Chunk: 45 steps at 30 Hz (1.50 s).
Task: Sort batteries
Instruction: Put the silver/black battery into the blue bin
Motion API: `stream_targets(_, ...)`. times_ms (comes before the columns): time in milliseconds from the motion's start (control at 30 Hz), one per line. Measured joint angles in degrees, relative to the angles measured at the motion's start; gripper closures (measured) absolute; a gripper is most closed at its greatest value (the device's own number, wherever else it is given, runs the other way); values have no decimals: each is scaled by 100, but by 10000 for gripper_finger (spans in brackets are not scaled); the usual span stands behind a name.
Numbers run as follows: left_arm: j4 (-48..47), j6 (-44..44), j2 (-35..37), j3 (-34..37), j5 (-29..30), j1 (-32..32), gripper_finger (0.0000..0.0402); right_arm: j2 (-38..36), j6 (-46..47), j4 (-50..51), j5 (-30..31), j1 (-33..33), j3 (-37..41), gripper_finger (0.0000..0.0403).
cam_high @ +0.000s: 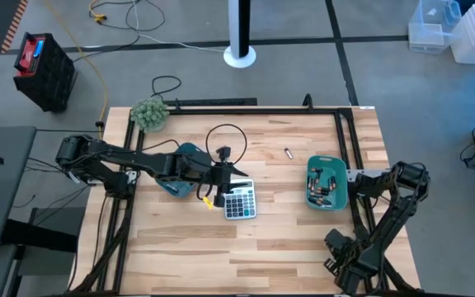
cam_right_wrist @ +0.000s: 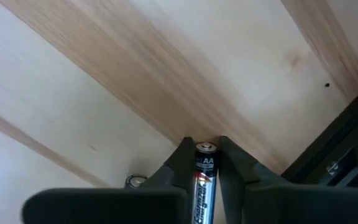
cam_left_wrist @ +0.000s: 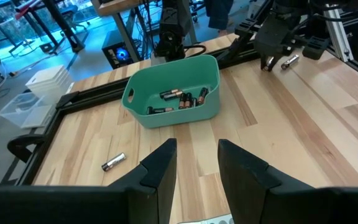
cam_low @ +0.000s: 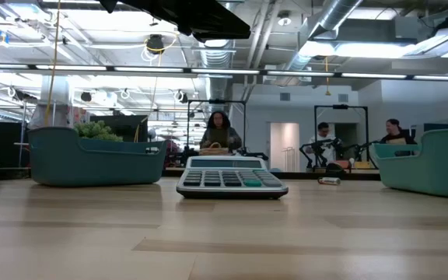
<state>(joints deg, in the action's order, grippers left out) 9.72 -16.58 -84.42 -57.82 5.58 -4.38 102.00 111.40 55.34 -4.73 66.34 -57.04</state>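
Clamped between the right gripper (cam_right_wrist: 204, 163) fingers, an AA battery (cam_right_wrist: 202, 180) points its long axis forward along them. Left gripper (cam_left_wrist: 196, 163), fingers apart and empty, hangs by the calculator (cam_high: 239, 200). Batteries (cam_high: 323, 183) fill the right tray (cam_high: 310, 176); two stray cells lie on the table (cam_high: 287, 239)

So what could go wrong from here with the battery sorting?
1. The right gripper pinches an AA battery between its fingers, beside the teal tray; a release there might land it on the table.
2. The left gripper hangs open above the calculator and could bump it if it descends.
3. Two loose batteries lie on the wood and may roll if nudged.
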Motion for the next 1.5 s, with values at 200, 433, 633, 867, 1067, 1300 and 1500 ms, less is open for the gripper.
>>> stream_targets(200,0,1,0,0,0,-1,290,0,-173,-9,-109,-104,0,374)
stream_targets(433,0,-11,0,0,0,-1,290,0,-242,-4,-98,-108,0,380)
stream_targets(633,0,-15,0,0,0,0,290,0,-316,78,47,-108,-4,382)
stream_targets(867,2,-19,0,0,1,0,290,-2,-468,161,161,-188,-16,383)
stream_targets(1067,1,-21,0,0,2,0,290,22,-533,700,488,-262,-264,384)
stream_targets(1300,2,-37,0,0,2,0,290,15,-740,904,801,-430,-525,384)
stream_targets(1500,-1,-30,0,0,2,0,290,7,-1185,1260,1344,-722,-723,384)
